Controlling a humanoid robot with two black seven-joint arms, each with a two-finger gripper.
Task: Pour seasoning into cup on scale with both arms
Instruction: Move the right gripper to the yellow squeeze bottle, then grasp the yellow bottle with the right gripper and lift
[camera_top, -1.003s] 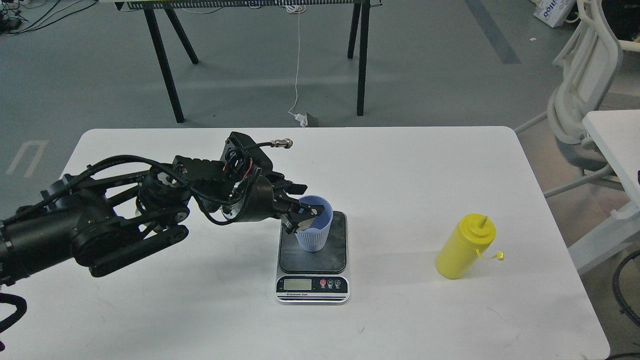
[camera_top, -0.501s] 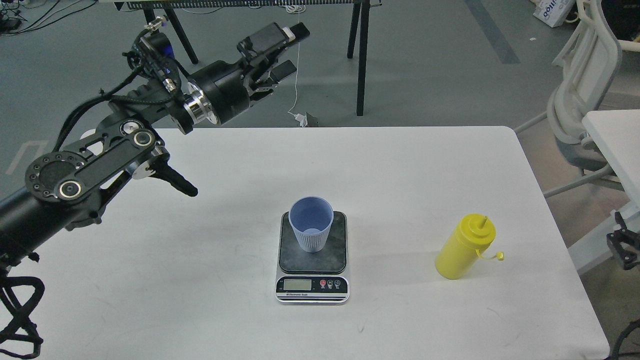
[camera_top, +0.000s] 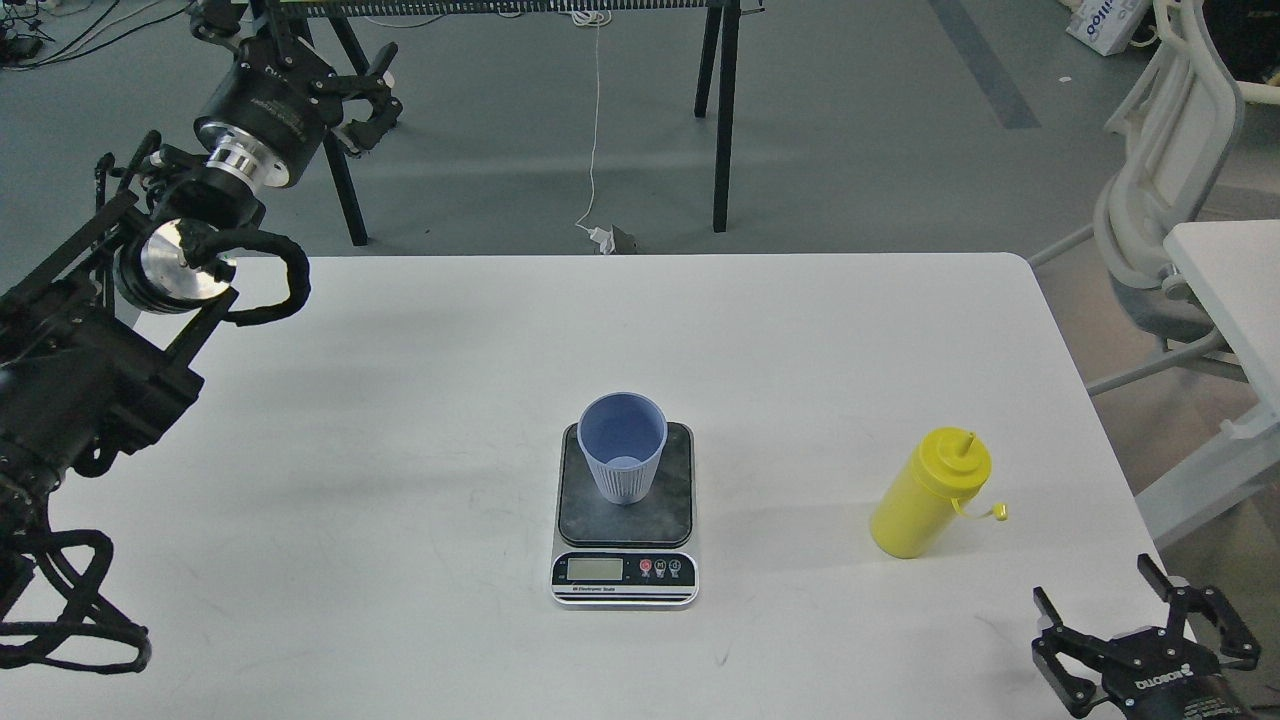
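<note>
Bench (camera_top: 400, 420) carries the scale (camera_top: 625, 515) mid-front, cup (camera_top: 623, 447) upright on its plate, ready for weighing; seasoning (camera_top: 930, 493) stands toward the right edge. Right claw (camera_top: 1140, 640), spread empty, nears the front-right corner; left claw (camera_top: 355, 95), raised past the back-left corner, unreadable.

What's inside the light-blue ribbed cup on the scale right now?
The light-blue ribbed plastic cup shows only its bare blue inner wall and floor; nothing appears poured in. The dark scale plate directly beneath it is partly hidden.
</note>
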